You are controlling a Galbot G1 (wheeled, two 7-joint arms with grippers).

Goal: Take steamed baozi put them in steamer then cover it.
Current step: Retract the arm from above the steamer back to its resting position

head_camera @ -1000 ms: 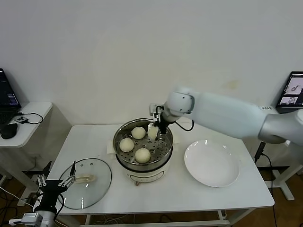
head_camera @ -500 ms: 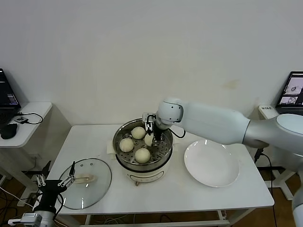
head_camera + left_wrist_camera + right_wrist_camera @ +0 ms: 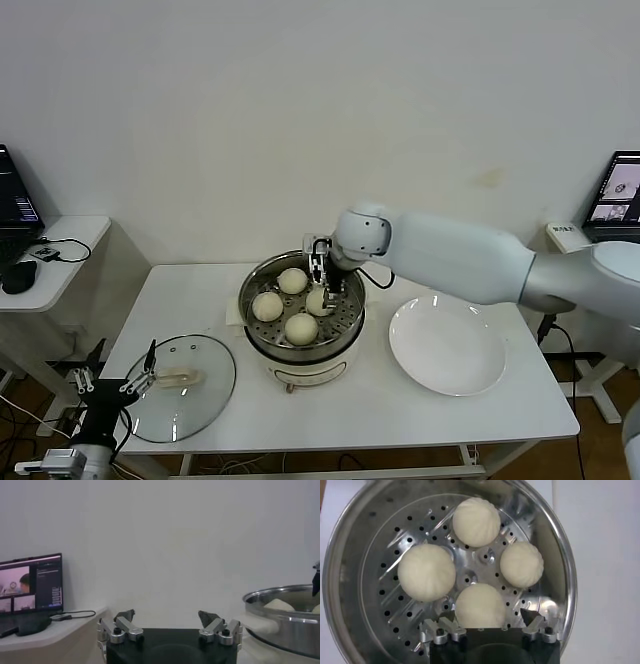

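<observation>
The steamer (image 3: 349,325), a shiny steel basket on a white pot base, stands mid-table. Four baozi lie on its perforated floor: one at the back (image 3: 292,281), one at the left (image 3: 267,306), one at the front (image 3: 301,328) and one at the right (image 3: 318,300). My right gripper (image 3: 326,283) hangs open just over the right-hand bun. In the right wrist view the gripper (image 3: 487,618) straddles that bun (image 3: 480,605) with its fingers (image 3: 445,621) spread; the other buns (image 3: 476,522) lie beyond. My left gripper (image 3: 112,384) is open and parked beside the glass lid (image 3: 190,400).
An empty white plate (image 3: 447,347) lies right of the steamer. The glass lid with its cream handle lies flat at the table's front left. In the left wrist view the open left gripper (image 3: 166,617) faces the bare wall, with the steamer's rim (image 3: 280,622) at the right edge. A side desk with a laptop (image 3: 18,200) stands far left.
My right gripper moved left and down over the steamer with the fourth bun, set it on the floor beside the others and opened. The left arm has not moved.
</observation>
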